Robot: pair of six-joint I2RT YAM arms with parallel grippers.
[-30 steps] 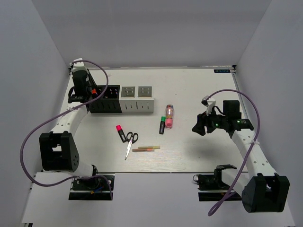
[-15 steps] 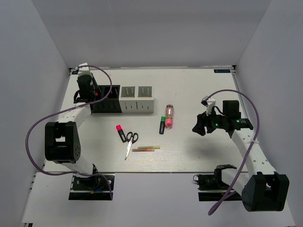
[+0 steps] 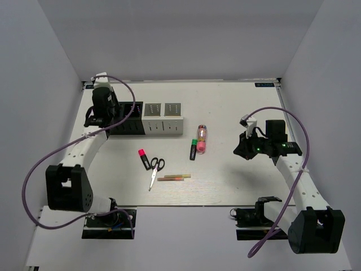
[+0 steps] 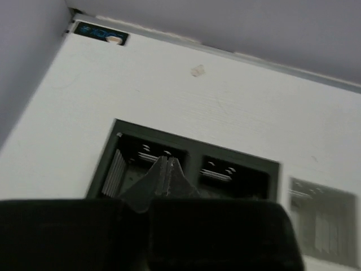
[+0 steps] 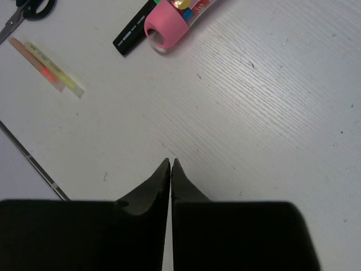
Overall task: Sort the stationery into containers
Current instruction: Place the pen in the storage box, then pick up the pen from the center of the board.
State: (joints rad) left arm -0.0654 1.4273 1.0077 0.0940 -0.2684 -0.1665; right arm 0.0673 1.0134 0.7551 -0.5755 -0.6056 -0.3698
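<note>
The containers stand in a row at the back left: two black cubes (image 3: 128, 117) and two white cubes (image 3: 163, 117). My left gripper (image 3: 108, 116) (image 4: 167, 161) is shut and empty, hovering over the leftmost black cube (image 4: 113, 153). On the table lie a pink-capped highlighter (image 3: 144, 158), scissors (image 3: 155, 169), yellow-orange sticks (image 3: 174, 177) (image 5: 52, 71), a green-capped highlighter (image 3: 193, 149) (image 5: 131, 37) and a pink clear tube (image 3: 201, 139) (image 5: 167, 26). My right gripper (image 3: 240, 150) (image 5: 171, 162) is shut on nothing, above bare table to the right of the tube.
The second black cube (image 4: 237, 157) and a white cube (image 4: 324, 191) sit right of my left gripper. Grey walls close in the table on three sides. A purple cable (image 3: 121, 90) loops over the left arm near the cubes.
Both grippers have gone from open to shut with nothing in them. The left arm's links swung about while its gripper stayed over the black cubes. The right arm barely moved.
</note>
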